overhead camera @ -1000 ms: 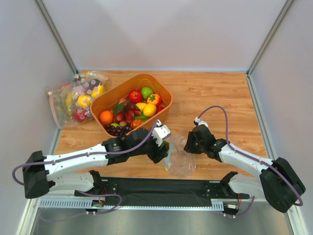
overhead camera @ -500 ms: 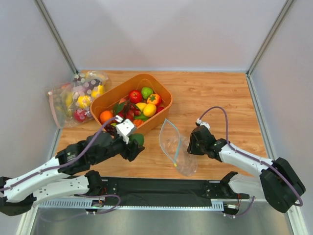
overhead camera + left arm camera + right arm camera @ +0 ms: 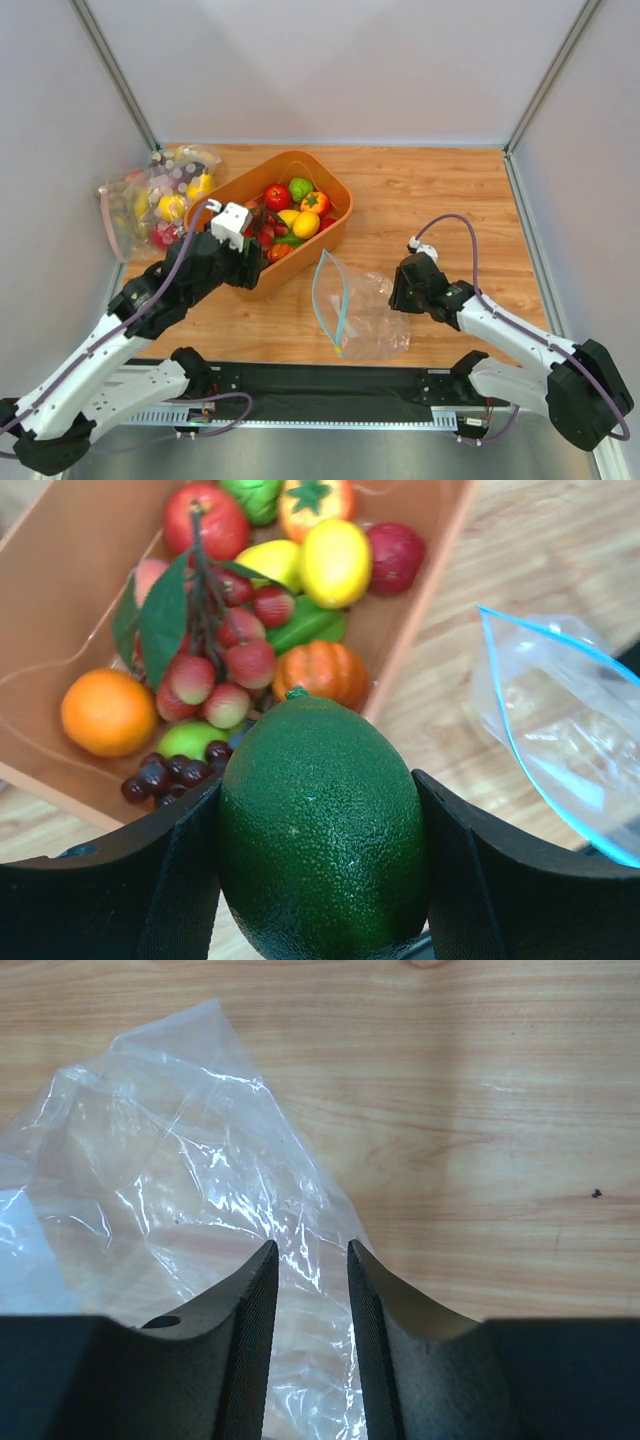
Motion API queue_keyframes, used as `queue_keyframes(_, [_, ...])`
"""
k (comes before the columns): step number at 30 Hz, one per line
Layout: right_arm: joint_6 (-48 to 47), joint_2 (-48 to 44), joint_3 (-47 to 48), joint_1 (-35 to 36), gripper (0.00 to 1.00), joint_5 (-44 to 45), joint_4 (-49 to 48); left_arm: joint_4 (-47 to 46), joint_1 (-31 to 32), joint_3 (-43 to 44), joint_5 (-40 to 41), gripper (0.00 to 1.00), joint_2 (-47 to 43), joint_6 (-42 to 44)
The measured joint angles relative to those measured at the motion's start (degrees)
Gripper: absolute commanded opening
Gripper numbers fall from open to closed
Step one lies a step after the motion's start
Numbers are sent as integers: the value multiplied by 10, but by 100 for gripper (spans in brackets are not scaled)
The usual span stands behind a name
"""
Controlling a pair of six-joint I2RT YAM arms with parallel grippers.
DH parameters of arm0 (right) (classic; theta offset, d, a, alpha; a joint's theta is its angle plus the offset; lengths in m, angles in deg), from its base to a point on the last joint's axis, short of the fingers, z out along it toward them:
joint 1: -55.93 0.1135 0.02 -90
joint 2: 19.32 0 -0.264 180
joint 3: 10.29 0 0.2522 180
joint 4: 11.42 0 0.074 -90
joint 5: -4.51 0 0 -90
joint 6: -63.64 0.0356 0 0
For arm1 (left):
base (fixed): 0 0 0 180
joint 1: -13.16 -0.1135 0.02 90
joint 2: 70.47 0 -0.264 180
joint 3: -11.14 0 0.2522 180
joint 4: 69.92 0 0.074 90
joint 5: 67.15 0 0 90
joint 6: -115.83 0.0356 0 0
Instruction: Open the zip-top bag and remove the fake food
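My left gripper (image 3: 320, 870) is shut on a dark green avocado-like fruit (image 3: 320, 830) and holds it above the near edge of the orange basket (image 3: 420, 610). In the top view this gripper (image 3: 243, 272) is at the basket's near wall. The zip-top bag (image 3: 362, 312) lies on the wood with its teal-edged mouth (image 3: 335, 300) agape towards the left; it looks empty. It also shows in the left wrist view (image 3: 570, 750). My right gripper (image 3: 400, 296) is at the bag's right side. In its own view its jaws (image 3: 308, 1260) stand slightly apart over the plastic (image 3: 170, 1180).
The basket (image 3: 335, 190) holds an orange (image 3: 107, 712), red strawberry-like pieces with a leaf (image 3: 230, 660), a tomato, lemons, a pepper and purple grapes. Clear bags with pink strips (image 3: 150, 200), full of fake food, lie at the far left by the wall.
My left gripper carried the green fruit away from the bag and up-left to the basket. The bag shifted and its mouth now stands open. My right gripper moved slightly right.
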Motion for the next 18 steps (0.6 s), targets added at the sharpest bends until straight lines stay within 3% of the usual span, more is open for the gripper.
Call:
queue_keyframes(8, [-4,-49,9,-1,37,9,42,-17,-188,48,-105,51,141,14])
queue_keyframes(18, [-15,-126,52,-3,41,21,109,-43,-207,47,-122,52,217,31])
